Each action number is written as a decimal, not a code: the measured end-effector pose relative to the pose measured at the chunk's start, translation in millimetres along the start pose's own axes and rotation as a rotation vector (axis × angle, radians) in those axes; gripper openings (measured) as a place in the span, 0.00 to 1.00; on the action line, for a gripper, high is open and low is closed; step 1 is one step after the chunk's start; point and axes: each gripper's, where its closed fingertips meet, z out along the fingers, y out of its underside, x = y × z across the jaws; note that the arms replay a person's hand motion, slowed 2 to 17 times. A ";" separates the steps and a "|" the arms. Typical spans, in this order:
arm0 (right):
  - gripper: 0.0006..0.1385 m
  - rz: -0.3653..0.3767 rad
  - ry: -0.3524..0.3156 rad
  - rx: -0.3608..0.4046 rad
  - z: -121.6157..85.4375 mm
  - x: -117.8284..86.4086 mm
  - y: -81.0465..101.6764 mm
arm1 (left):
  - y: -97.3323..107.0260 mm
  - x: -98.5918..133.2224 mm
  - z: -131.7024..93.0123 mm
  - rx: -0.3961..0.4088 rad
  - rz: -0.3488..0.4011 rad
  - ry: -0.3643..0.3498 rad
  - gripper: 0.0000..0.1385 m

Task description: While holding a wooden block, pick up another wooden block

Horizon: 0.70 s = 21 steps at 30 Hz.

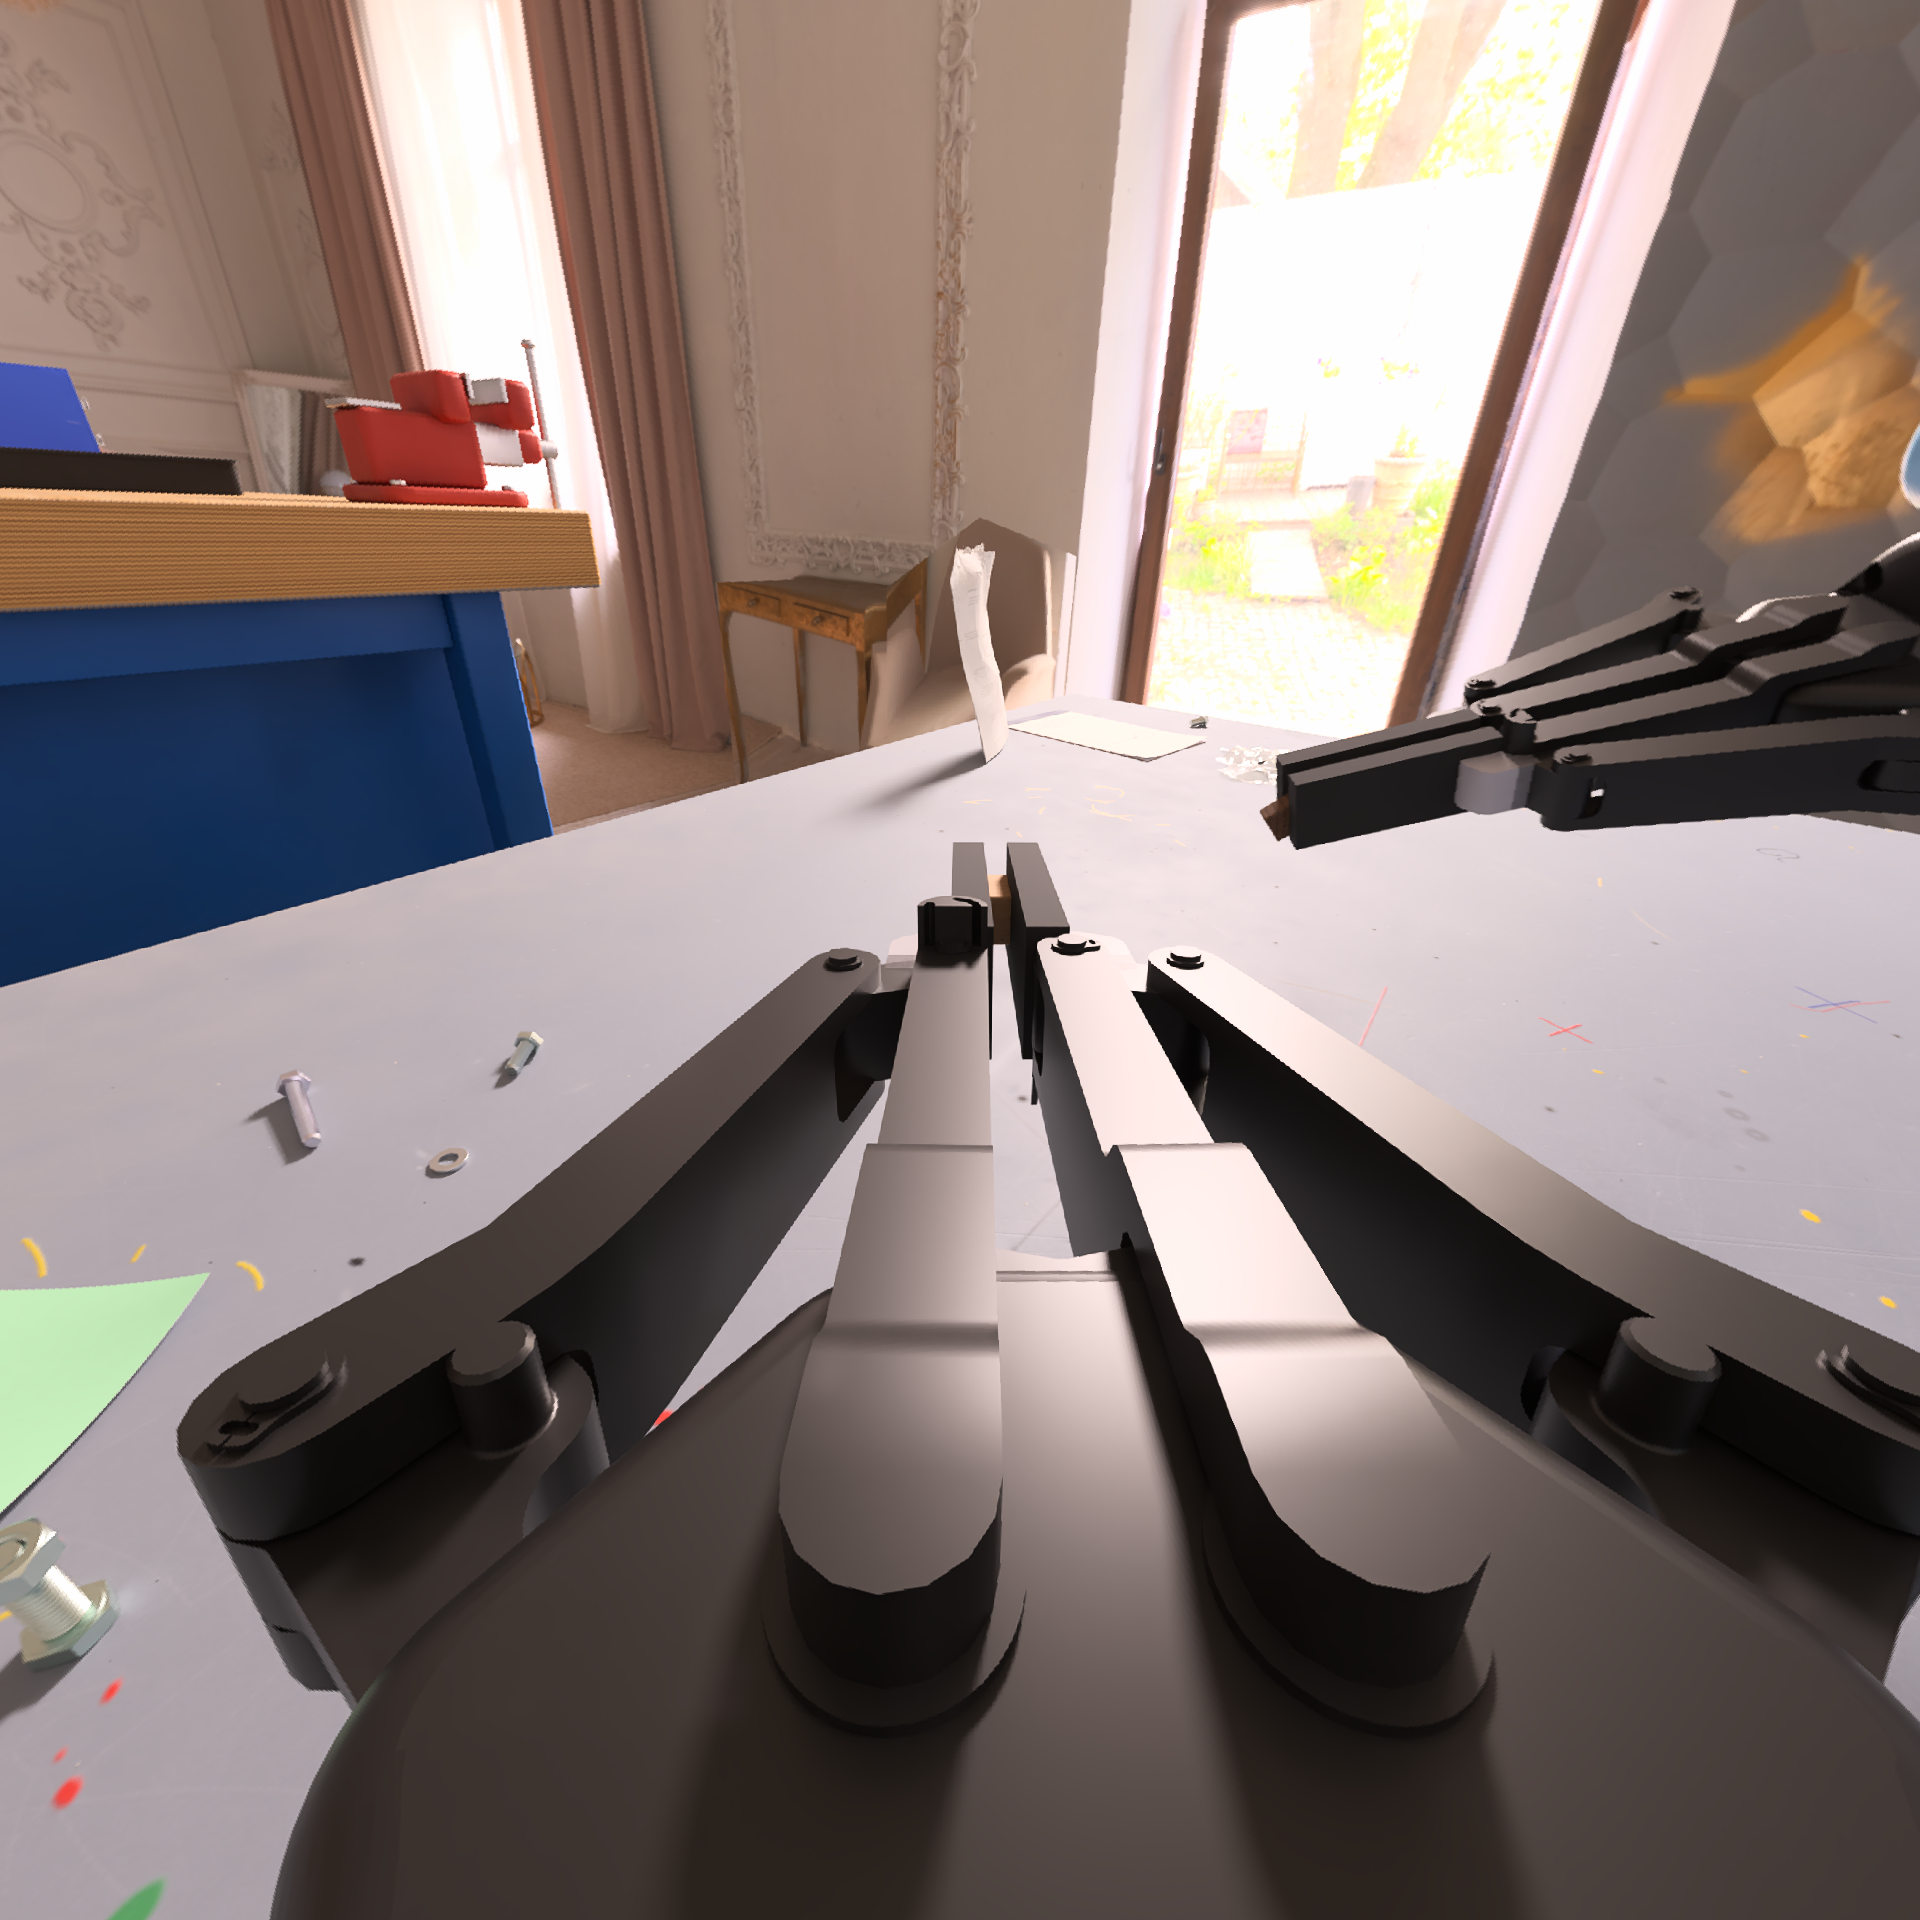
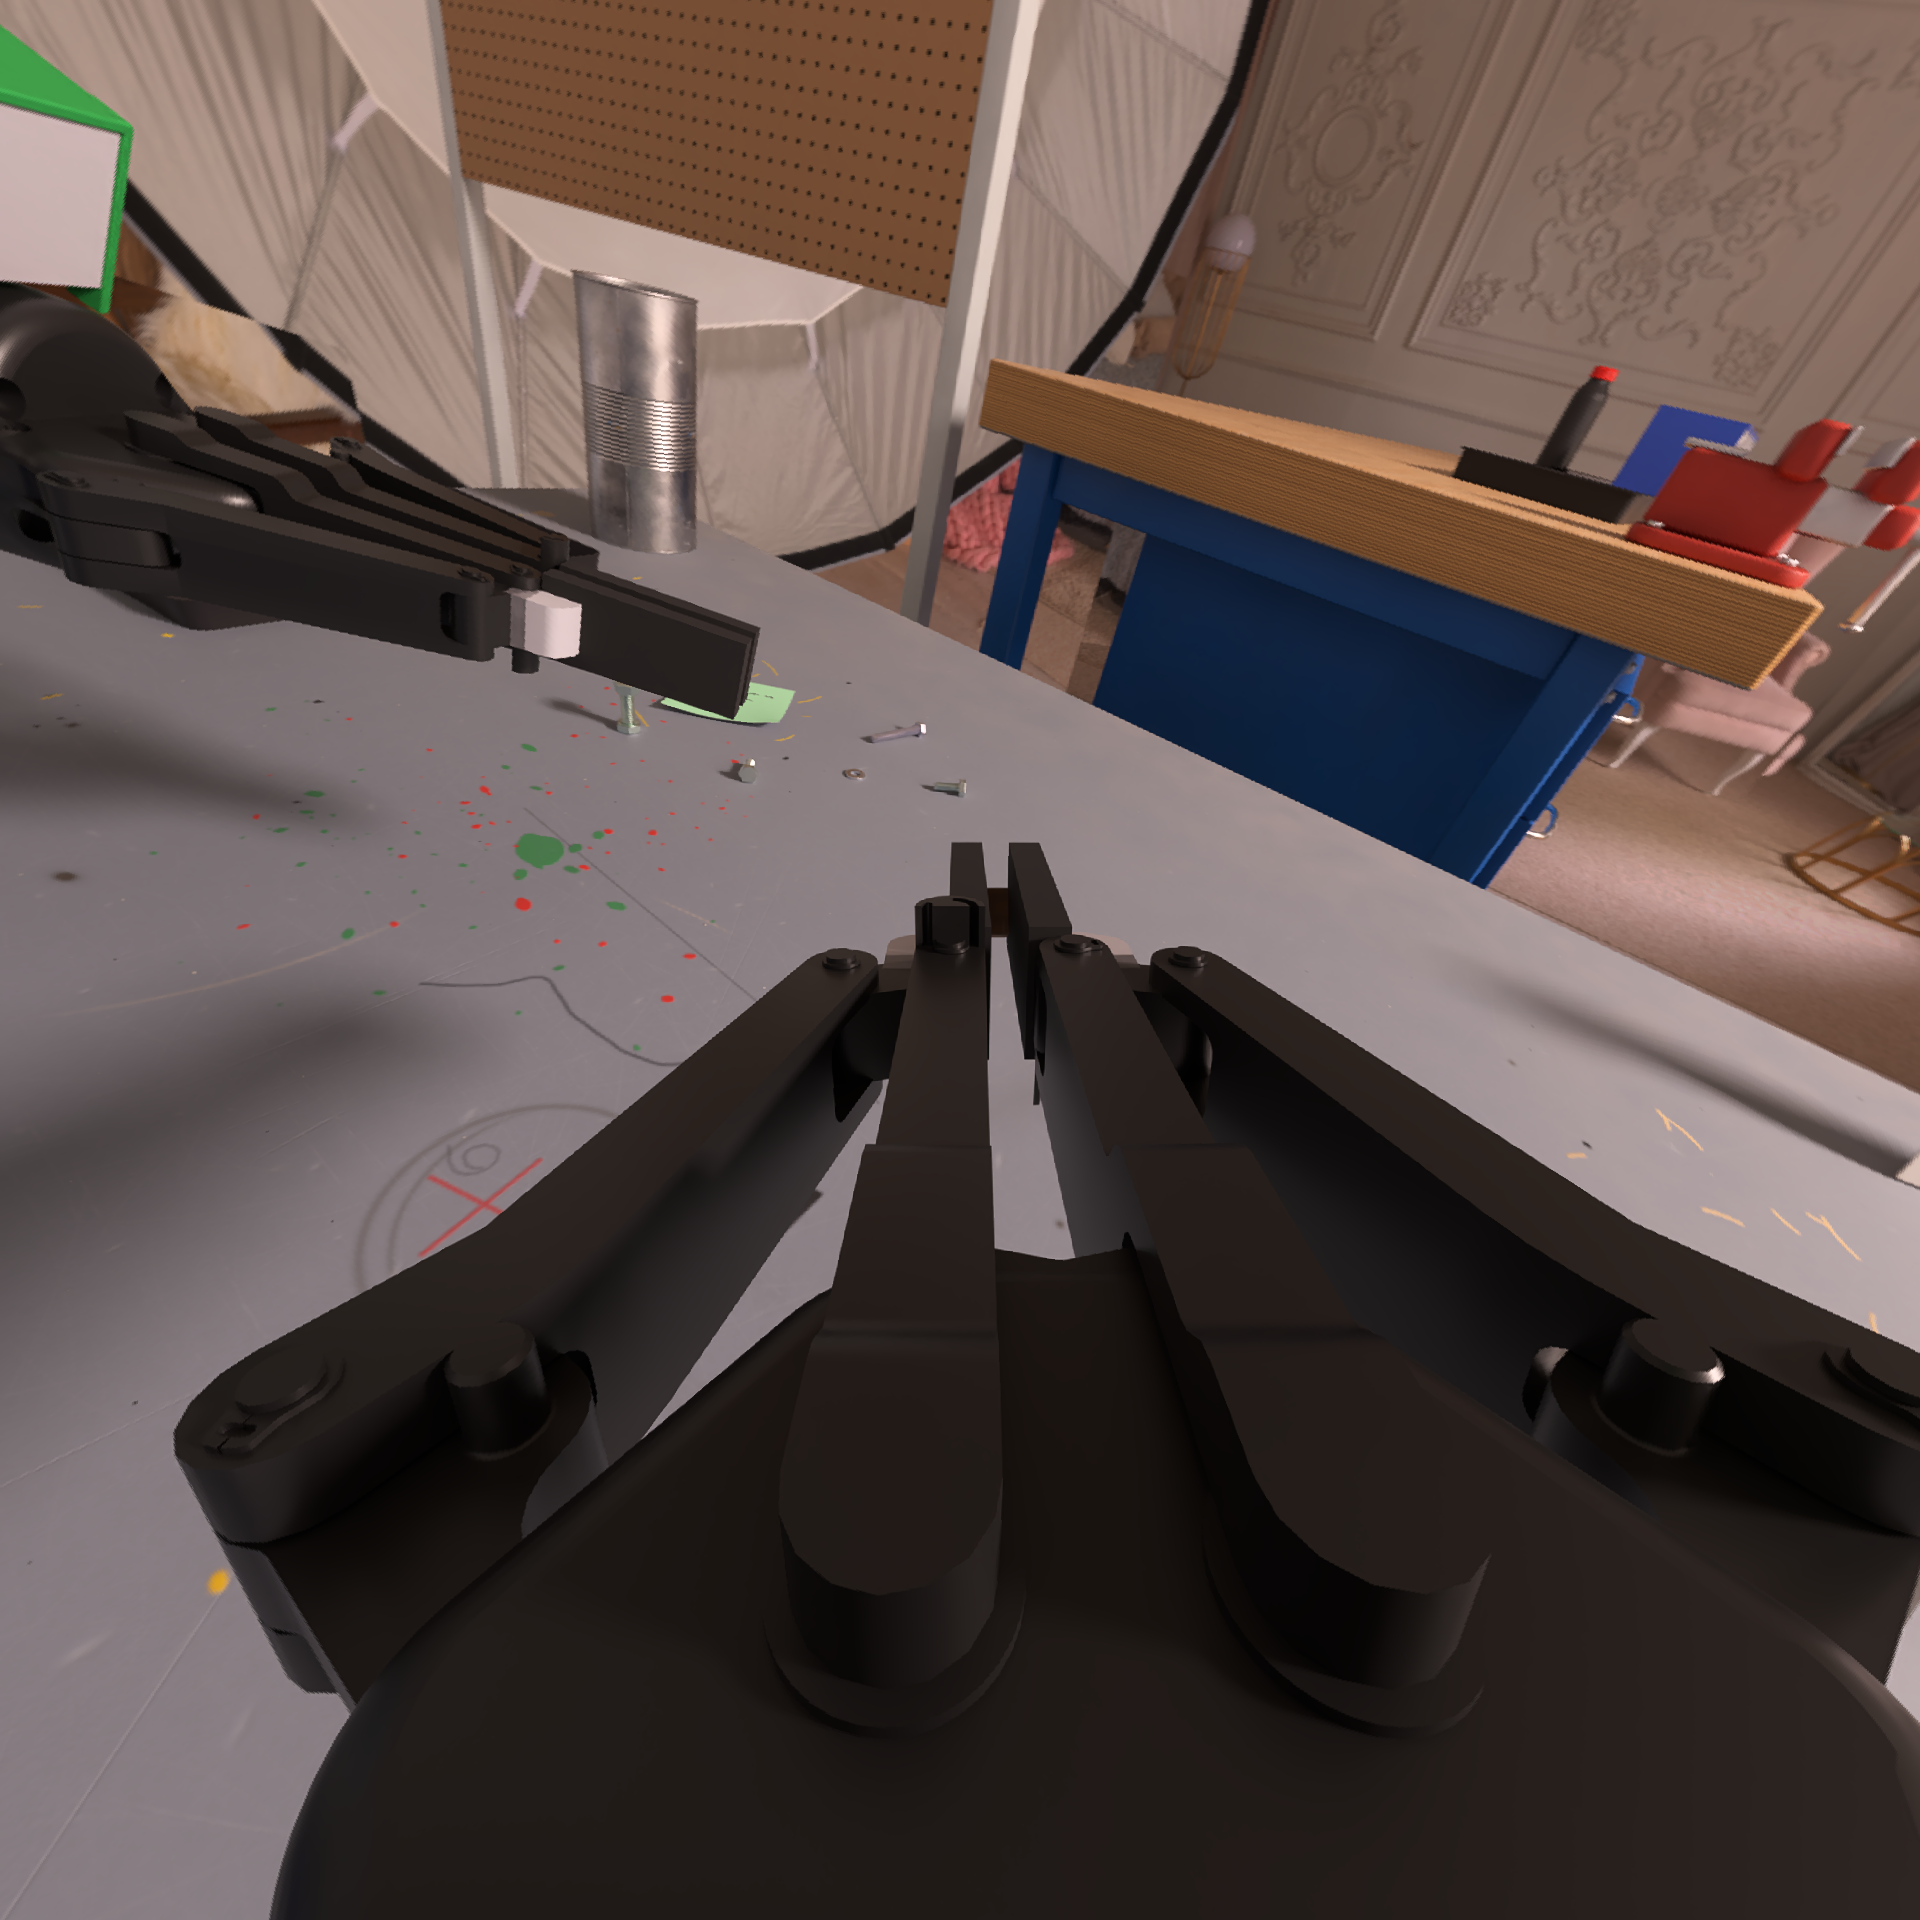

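In the left wrist view my left gripper (image 1: 995,868) is shut on a small light wooden block (image 1: 1001,902) and holds it above the grey table (image 1: 665,997). My right gripper (image 1: 1291,810) comes in from the right, with a dark wooden block (image 1: 1275,819) sticking out at its tip. In the right wrist view my right gripper (image 2: 995,868) is shut on that dark wooden block (image 2: 997,906), of which only a sliver shows between the fingers. The left gripper (image 2: 743,665) shows at the far left, shut; its block is hidden there.
Bolts (image 1: 299,1107) and a washer (image 1: 447,1158) lie left of the left gripper, beside a green paper (image 1: 73,1371). A blue workbench (image 2: 1351,644) with a red vise (image 2: 1766,509) stands beyond the table edge. A metal can (image 2: 636,416) stands at the far edge.
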 end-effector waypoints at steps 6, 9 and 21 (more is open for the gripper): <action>0.04 0.036 0.059 0.035 -13.8 4.2 6.2 | 2.6 0.7 8.9 -0.002 0.000 0.003 0.04; 0.04 0.055 0.065 0.063 -20.5 3.0 6.4 | 4.0 2.4 12.5 0.000 -0.006 0.013 0.04; 0.04 0.109 0.068 0.100 -36.0 3.7 17.0 | 8.1 12.4 21.7 0.018 -0.055 0.078 0.04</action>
